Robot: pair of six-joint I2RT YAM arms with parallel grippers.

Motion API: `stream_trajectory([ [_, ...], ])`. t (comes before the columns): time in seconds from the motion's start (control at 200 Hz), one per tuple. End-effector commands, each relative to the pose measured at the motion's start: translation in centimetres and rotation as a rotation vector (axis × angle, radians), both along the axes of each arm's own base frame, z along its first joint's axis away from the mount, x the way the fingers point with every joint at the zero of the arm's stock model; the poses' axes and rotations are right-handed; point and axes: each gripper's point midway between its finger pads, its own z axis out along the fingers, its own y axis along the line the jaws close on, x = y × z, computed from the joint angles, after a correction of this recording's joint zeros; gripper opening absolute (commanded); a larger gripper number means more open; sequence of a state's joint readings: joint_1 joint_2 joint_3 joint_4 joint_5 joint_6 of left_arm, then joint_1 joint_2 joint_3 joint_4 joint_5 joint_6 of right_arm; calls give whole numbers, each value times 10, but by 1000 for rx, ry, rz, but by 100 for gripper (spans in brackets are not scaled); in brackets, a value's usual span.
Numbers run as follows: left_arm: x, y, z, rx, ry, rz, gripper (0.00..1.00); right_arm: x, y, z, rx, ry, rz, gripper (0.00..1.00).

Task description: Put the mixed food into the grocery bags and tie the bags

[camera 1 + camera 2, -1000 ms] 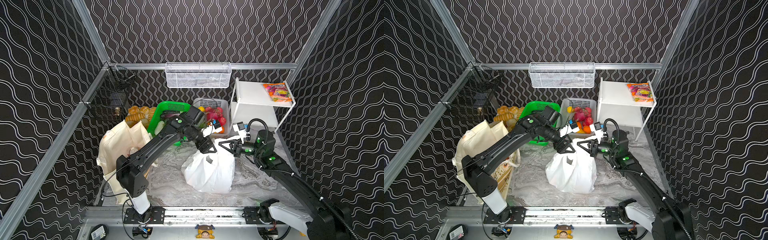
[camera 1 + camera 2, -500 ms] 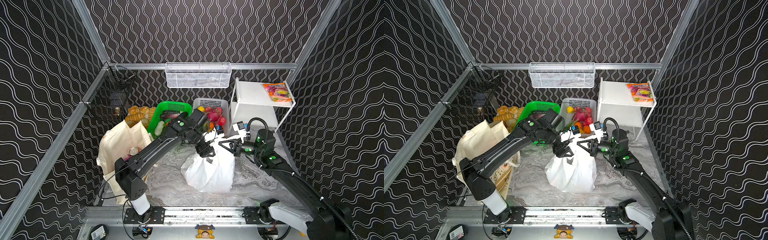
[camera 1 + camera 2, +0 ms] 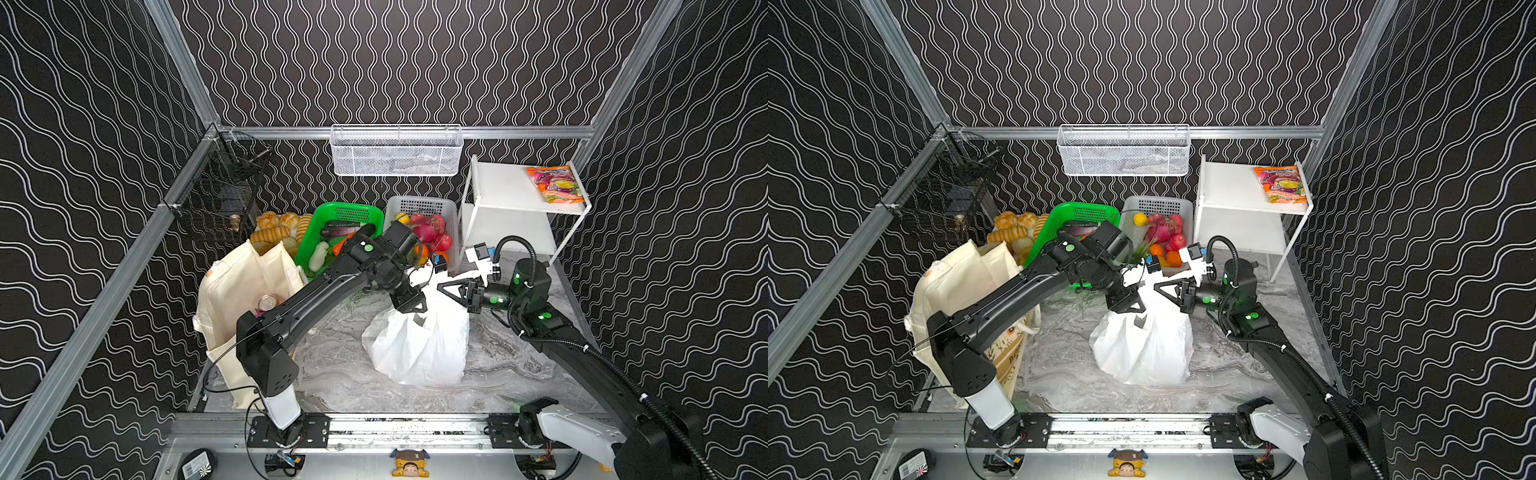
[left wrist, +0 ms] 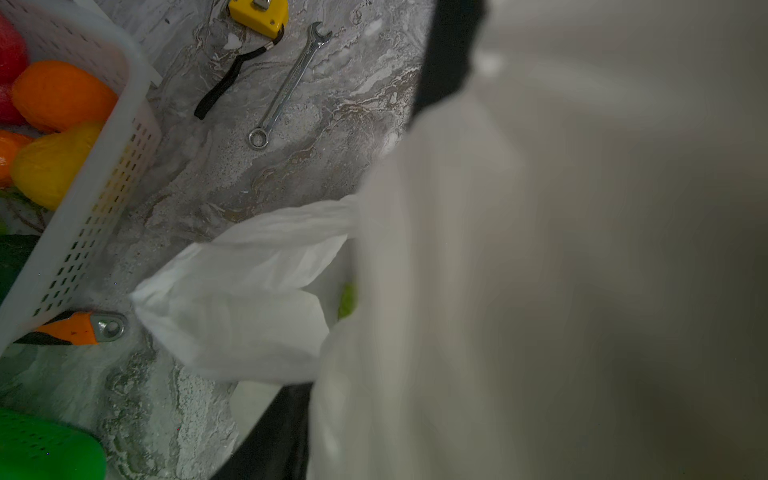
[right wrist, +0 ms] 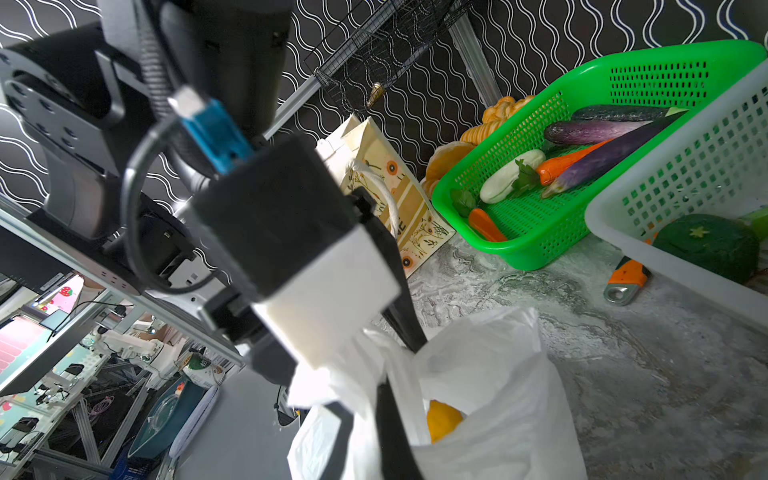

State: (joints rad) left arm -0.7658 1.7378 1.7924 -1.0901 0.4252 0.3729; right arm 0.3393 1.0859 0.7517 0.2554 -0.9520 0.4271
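While the cream tote point(image 3: 245, 286) holds a can point(image 3: 267, 300), the white plastic bag point(image 3: 419, 353) stands mid-table, loaded but untied. Right gripper point(image 3: 444, 287) pinches its top — left gripper point(image 3: 416, 309) sits there too, grip unclear.

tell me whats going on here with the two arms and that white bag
Both arms are working at the mouth of the white plastic bag. The right hand is shut on plastic at its top. The left hand has plastic between its jaws, grip unclear. A yellow item sits inside. The cream tote stands open on the left.
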Motion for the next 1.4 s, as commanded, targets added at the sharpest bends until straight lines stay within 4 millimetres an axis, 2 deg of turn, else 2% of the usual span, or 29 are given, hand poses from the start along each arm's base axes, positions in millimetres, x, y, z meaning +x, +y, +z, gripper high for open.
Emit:
stream_trajectory([
  [0.0, 3, -3, 0, -1, -10, -6, 36, -5, 1, 8, 22, -40, 24, 3],
  [0.045, 6, -5, 2, -7, -15, 2, 23, -6, 1, 7, 17, -36, 31, 4],
  [0.145, 13, -12, 12, -63, -57, 29, 0, -9, 1, 0, -2, -20, 41, 10],
  [0.19, 15, -14, 20, -106, -75, 47, 0, -12, 1, -4, -8, -14, 53, 15],
  [0.26, 18, -17, 30, -166, -113, 74, 0, -13, 1, -12, -22, 4, 62, 32],
  [0.365, 21, -18, 42, -253, -158, 119, 0, -13, -1, -24, -65, 14, 56, 51],
  [0.471, 24, -18, 46, -309, -179, 165, 0, -16, -2, -34, -90, 27, 56, 59],
  [0.651, 41, -15, 46, -349, -180, 323, 0, -40, -1, -39, -39, 83, 142, 62],
  [0.786, 39, -28, 53, -488, -130, 337, 0, -62, 4, -40, -11, 101, 216, 59],
  [0.886, 36, -37, 59, -562, -79, 341, 0, -74, 14, -40, -18, 94, 256, 50],
  [0.951, 38, -40, 59, -595, -66, 351, 0, -90, 27, -40, -29, 72, 316, 45],
  [1.086, 34, -43, 67, -667, -58, 333, 0, -108, 44, -41, -47, 23, 369, 49],
  [1.161, 29, -43, 73, -720, -73, 307, 0, -104, 44, -47, -85, -3, 327, 54],
  [1.256, 24, -38, 78, -784, -117, 285, 0, -93, 36, -58, -168, -32, 219, 60],
  [1.397, 16, -32, 83, -886, -184, 247, 0, -77, 14, -54, -228, -66, 20, 65],
])
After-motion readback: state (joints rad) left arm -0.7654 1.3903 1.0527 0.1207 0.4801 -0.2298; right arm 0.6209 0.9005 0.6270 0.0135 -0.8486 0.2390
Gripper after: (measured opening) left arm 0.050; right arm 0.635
